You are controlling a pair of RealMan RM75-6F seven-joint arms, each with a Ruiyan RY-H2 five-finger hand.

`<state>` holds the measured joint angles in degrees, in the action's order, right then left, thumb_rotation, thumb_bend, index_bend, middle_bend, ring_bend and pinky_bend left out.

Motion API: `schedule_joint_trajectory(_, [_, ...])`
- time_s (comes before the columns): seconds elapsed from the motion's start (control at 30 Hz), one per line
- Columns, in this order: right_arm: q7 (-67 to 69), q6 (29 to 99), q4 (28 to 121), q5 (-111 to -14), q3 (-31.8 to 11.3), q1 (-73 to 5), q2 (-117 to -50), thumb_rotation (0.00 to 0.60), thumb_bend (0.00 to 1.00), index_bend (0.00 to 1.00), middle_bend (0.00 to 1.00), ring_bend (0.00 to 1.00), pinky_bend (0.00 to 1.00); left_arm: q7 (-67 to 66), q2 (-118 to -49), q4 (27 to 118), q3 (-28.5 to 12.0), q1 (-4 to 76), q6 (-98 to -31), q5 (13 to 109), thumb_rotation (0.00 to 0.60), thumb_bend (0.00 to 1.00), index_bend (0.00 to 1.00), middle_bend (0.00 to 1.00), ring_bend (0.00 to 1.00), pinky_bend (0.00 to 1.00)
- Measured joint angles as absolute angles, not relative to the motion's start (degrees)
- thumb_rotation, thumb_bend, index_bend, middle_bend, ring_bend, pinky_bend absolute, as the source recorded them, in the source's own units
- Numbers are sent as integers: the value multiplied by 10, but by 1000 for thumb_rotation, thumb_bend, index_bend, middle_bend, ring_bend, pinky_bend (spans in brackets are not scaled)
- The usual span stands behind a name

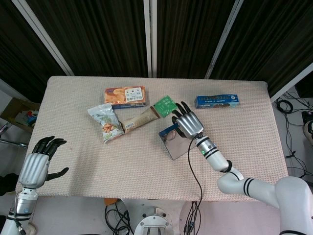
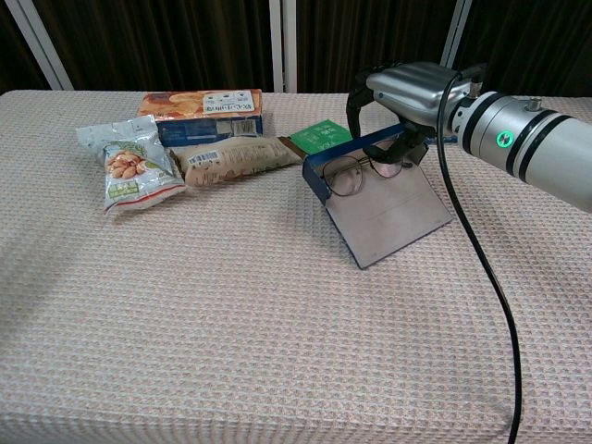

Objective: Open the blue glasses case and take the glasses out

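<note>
The blue glasses case (image 2: 318, 178) lies open, its grey lid (image 2: 390, 217) sloping down toward me; in the head view the case (image 1: 167, 131) sits near the table's middle. The thin-framed glasses (image 2: 348, 174) rest in the blue tray, lenses toward its left end. My right hand (image 2: 407, 92) (image 1: 188, 124) hangs over the tray's right end with its fingers curled down, pinching the tray's far wall. The tray's far wall appears raised off the cloth. My left hand (image 1: 41, 160) hovers open off the table's front left corner, seen only in the head view.
Left of the case lie a green packet (image 2: 320, 137), a brown snack bar (image 2: 233, 159), a nut bag (image 2: 129, 168) and a biscuit box (image 2: 202, 110). A blue box (image 1: 217, 101) sits at the back right. A black cable (image 2: 462, 250) trails from the right wrist.
</note>
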<state>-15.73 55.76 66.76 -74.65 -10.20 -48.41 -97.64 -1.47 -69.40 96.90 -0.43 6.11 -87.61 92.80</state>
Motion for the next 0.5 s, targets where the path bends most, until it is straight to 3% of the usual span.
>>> schedule_joint_trajectory(0.5, [-190,618,581,-790,-97,-478,-1052,600,455,662,274,50,0,-15,-694,969,-1,59,-876,928,600,30,231,218,120,137])
